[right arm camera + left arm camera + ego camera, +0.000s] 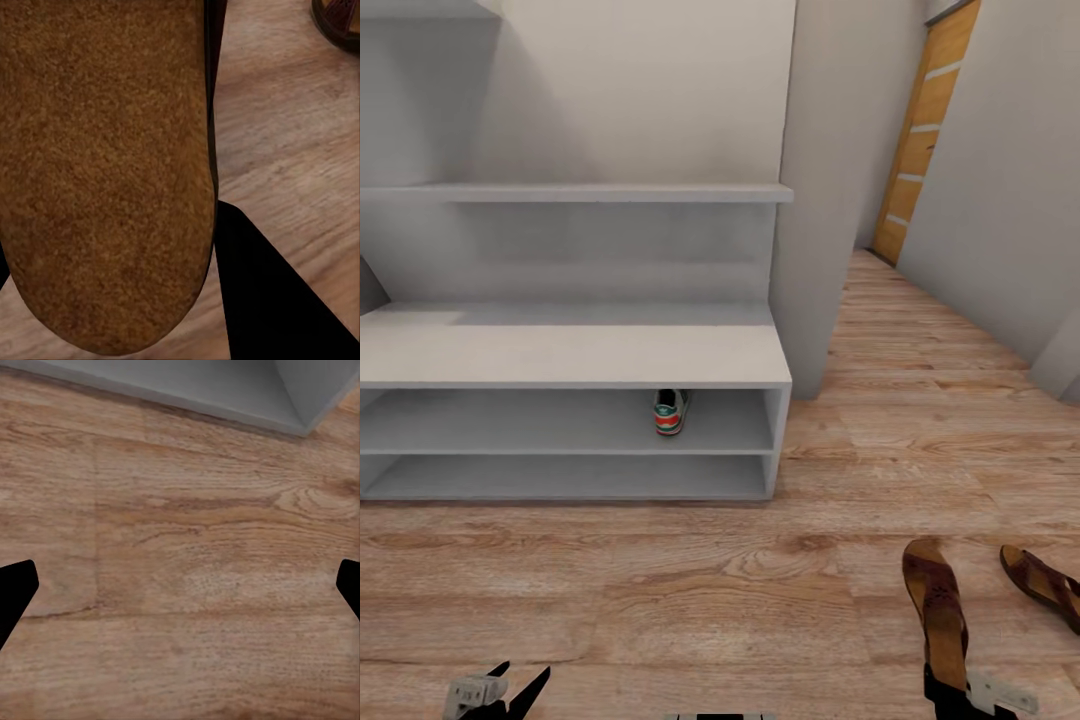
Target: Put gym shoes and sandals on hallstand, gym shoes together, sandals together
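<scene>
One gym shoe stands heel-out on the upper low shelf of the light-grey hallstand. Two dark-brown sandals are at the lower right of the head view. My right gripper is shut on the heel end of the nearer sandal, whose tan insole fills the right wrist view beside a black finger. The other sandal lies on the corridor floor just to its right. My left gripper hangs open and empty over bare planks.
A grey wall pillar rises right of the hallstand. The corridor runs back to an orange door. The hallstand's lower front corner shows in the left wrist view. Stepped wall shelves rise above the bench top.
</scene>
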Controlling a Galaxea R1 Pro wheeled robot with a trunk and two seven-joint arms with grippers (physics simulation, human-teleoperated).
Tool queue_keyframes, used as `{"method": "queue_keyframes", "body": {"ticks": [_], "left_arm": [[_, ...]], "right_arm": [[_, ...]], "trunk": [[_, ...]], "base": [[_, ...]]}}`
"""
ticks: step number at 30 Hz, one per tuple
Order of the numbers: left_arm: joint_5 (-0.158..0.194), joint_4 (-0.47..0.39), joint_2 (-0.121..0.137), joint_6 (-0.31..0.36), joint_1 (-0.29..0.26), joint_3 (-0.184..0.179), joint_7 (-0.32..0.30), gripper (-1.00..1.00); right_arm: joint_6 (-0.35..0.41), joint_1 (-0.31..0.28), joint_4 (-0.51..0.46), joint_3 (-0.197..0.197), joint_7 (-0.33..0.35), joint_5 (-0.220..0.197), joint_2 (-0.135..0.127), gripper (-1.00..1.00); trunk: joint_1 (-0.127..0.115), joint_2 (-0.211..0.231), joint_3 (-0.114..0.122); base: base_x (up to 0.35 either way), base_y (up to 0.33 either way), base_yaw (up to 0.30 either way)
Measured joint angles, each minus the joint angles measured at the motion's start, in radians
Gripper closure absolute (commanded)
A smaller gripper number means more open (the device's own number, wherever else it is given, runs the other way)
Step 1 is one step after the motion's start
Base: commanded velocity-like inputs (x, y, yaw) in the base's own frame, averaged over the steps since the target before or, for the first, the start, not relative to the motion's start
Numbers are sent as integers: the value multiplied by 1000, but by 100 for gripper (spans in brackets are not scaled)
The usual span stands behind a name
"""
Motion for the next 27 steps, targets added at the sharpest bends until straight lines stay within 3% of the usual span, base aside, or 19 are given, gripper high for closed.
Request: {"method": "queue_keyframes", "body": {"ticks": [17, 27], "left_arm": [[1, -1, -2, 0, 0, -2, -4, -100], [1, -1, -4, -1, 1, -3, -5, -100]], "right_arm": [[-3, 0, 8, -4, -6, -2, 5, 100], [-3, 0, 8, -5, -7, -2, 5, 100]], "trunk": [[0, 0, 0], [0, 0, 0]], "base": [[-3, 244, 0], [-116, 299, 0]]}}
